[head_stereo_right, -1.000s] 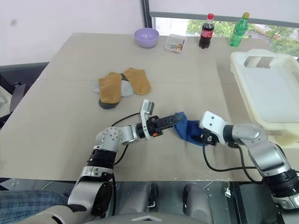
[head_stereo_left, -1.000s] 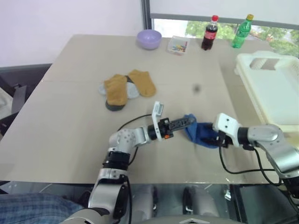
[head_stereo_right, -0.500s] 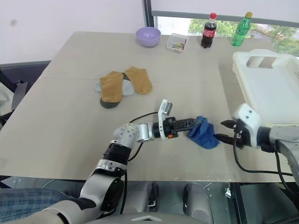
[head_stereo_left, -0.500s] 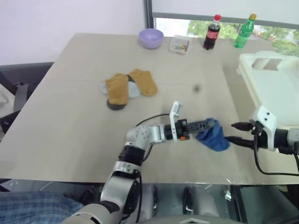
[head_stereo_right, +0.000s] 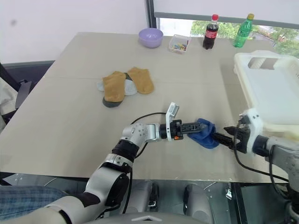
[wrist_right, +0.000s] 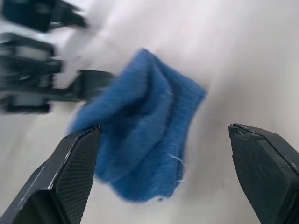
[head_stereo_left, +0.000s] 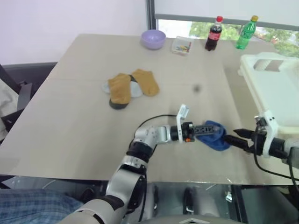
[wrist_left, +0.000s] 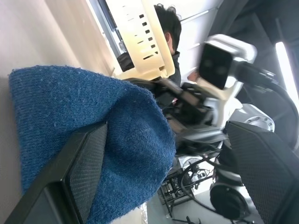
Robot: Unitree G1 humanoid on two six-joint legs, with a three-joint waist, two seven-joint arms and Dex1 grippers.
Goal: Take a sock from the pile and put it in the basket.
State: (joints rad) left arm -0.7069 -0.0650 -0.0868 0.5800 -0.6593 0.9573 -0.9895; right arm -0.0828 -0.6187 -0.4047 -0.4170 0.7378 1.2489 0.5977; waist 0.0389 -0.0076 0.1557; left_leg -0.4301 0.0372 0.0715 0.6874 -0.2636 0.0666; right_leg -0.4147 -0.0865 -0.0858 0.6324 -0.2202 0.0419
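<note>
A blue sock [head_stereo_left: 214, 140] lies crumpled on the table near its front edge, away from the pile. My left gripper [head_stereo_left: 207, 129] reaches in level from the left and stands open. The sock [wrist_left: 93, 126] is draped against one of its fingers [wrist_left: 84, 172]. Facing it from the right, my right gripper [head_stereo_left: 232, 136] is open, its tips just short of the sock [wrist_right: 145, 135]. The pile [head_stereo_left: 128, 86], two mustard-tan socks over grey and dark ones, sits at the table's middle left. The cream-white basket [head_stereo_right: 261, 55] stands at the right edge.
Along the far edge stand a purple bowl [head_stereo_left: 153, 38], a small clear tray [head_stereo_left: 181, 45], a cola bottle [head_stereo_left: 214, 33] and a green bottle [head_stereo_left: 245, 32]. A person's head [wrist_left: 166, 23] shows behind the basket in the left wrist view.
My right gripper has opened, let go of the blue sock, rolled its wrist and drawn back to the right. My left gripper has carried the sock to the right.
</note>
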